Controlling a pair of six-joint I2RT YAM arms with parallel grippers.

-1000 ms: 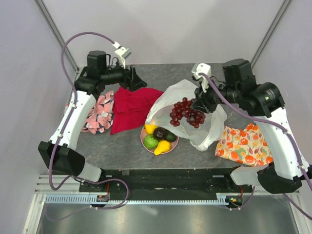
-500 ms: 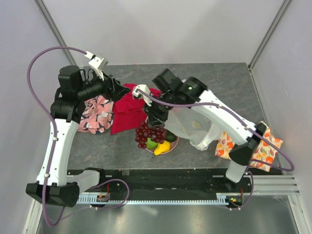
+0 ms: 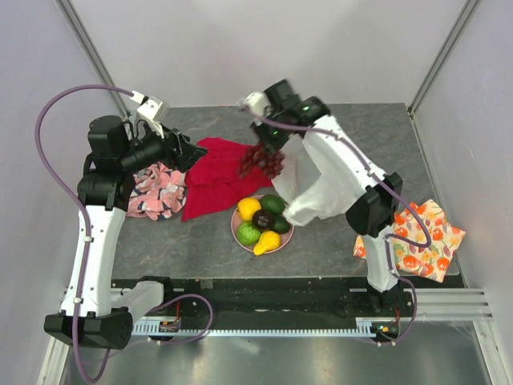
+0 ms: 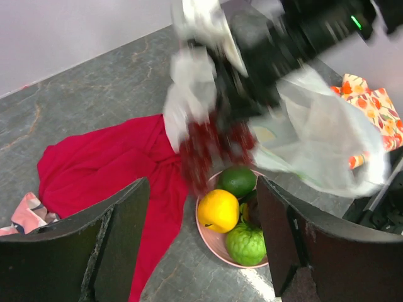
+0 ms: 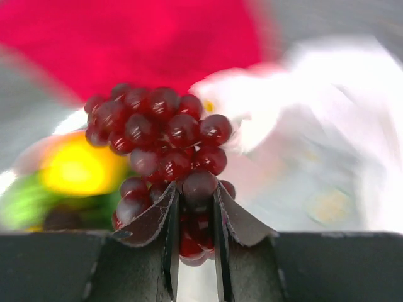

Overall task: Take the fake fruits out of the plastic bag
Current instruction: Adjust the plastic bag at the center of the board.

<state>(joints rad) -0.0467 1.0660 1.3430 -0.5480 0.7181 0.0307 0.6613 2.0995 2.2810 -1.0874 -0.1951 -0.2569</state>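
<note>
- Your right gripper [image 5: 194,189] is pinching the grapes [image 5: 160,145]. In the wrist view the two fingers are clamped close together on the bunch's lower berries.
- The rest of the bunch stands out past the fingertips, so its long axis runs roughly along the gripper's own line.
- From above, the grapes hang in the air over the gap between the red cloth [image 3: 212,178] and the bag [image 3: 319,191]. They look clear of the bag's mouth, though motion blur hides whether a berry brushes the plastic.
- What matters next is that the plate [image 3: 235,222] lies just nearward of the bunch, toward the arm bases and lower. The coming move is probably away from the plate, to the back and right.
- The plate already carries the citrus [image 3: 249,208], lime [image 3: 248,233], pear [image 3: 268,242] and avocados [image 3: 272,204]. Little bare room shows, so expect the bunch to rest on top of them.
- The right arm reaches well across to the left. Its forearm passes over the bag and the wrist tips downward at the far end.
- Your left gripper [image 4: 201,182] is spread wide and holds nothing. It sits over the far left part of the red cloth, aimed toward the plate and well apart from the bunch.
- The right arm is the nearer one and already has the grapes, so you can leave the left arm where it is.
- No other fruit shows through the bag in these views, so I can't tell whether it holds more.
</note>
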